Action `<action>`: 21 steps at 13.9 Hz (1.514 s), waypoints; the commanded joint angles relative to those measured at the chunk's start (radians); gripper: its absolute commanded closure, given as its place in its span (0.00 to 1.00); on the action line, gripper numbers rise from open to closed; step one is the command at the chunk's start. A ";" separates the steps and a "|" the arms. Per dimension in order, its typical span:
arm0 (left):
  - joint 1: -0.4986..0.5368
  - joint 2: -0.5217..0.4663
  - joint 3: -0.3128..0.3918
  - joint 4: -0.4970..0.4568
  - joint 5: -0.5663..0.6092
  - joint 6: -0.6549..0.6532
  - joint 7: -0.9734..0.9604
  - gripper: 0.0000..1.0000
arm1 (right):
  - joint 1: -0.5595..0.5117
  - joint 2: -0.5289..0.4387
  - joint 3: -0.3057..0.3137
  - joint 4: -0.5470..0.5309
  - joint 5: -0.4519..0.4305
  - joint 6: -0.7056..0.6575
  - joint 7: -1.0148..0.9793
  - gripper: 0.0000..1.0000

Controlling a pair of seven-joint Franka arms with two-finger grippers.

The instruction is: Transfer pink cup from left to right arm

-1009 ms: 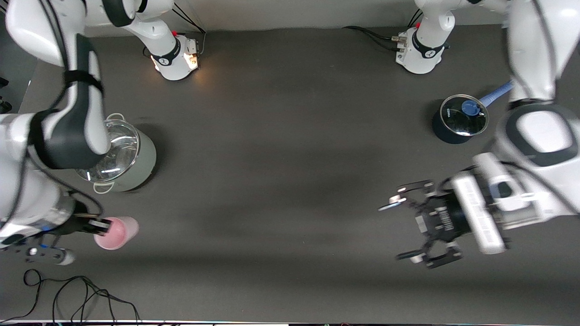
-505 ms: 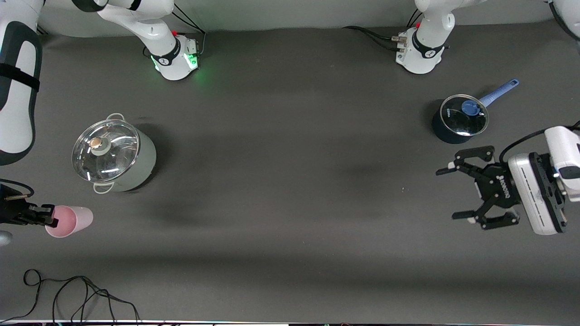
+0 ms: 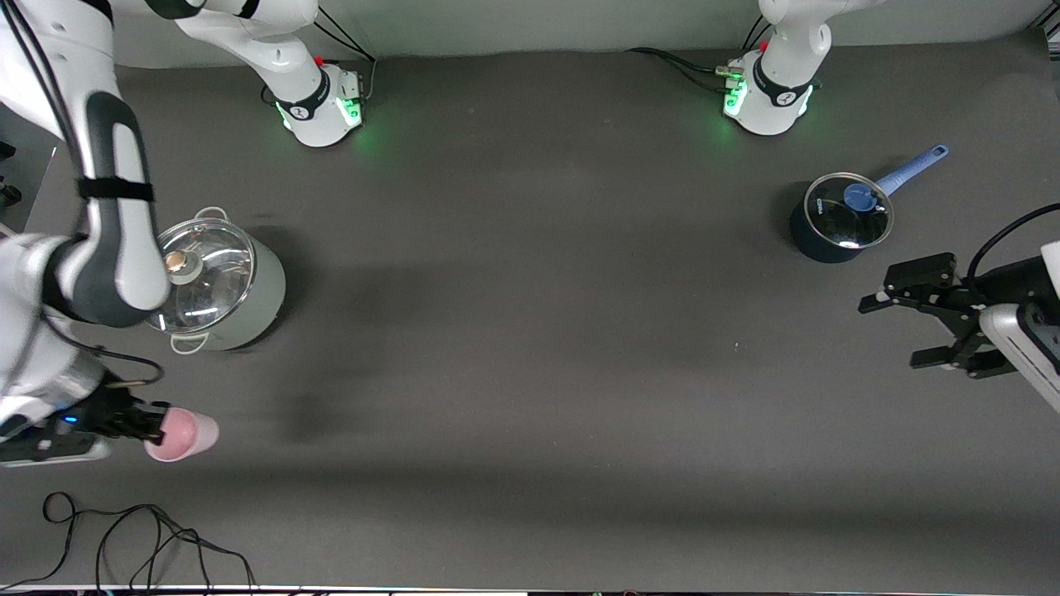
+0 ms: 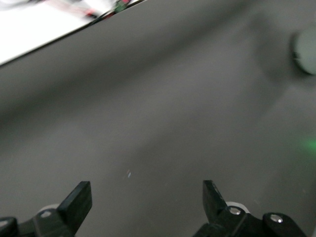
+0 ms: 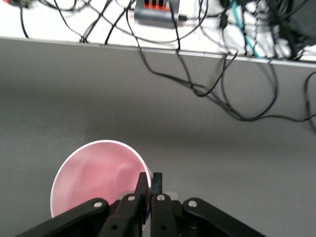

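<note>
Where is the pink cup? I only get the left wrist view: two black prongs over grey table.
Observer: The pink cup is at the right arm's end of the table, its rim pinched in the shut right tool.
Operator: Upright?
Observer: No, tipped, its mouth toward the right wrist camera.
Operator: Anything nearby?
Observer: A lidded grey pot stands farther from the front camera than the cup.

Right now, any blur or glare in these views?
Front view: sharp, glare on the steel pot's glass lid. Left wrist view: soft all over, open left hand over bare mat. Right wrist view: pink cup crisp in the shut right hand, desk cables washed out.
</note>
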 commanded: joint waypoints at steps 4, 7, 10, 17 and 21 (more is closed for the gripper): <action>-0.018 -0.041 0.007 -0.022 0.242 -0.167 -0.285 0.00 | 0.009 0.081 -0.001 -0.021 0.131 0.100 -0.017 1.00; -0.019 -0.041 0.001 -0.024 0.256 -0.296 -0.487 0.00 | 0.005 0.101 0.023 -0.125 0.134 0.299 -0.017 1.00; -0.024 -0.041 -0.002 -0.022 0.256 -0.341 -0.556 0.00 | 0.009 0.150 0.035 -0.140 0.137 0.363 -0.009 1.00; -0.047 -0.070 0.007 -0.054 0.259 -0.376 -0.576 0.00 | 0.004 0.147 0.042 -0.134 0.137 0.312 -0.011 1.00; -0.246 -0.098 0.209 -0.088 0.302 -0.378 -0.572 0.00 | 0.005 0.134 0.042 -0.139 0.138 0.309 -0.012 0.01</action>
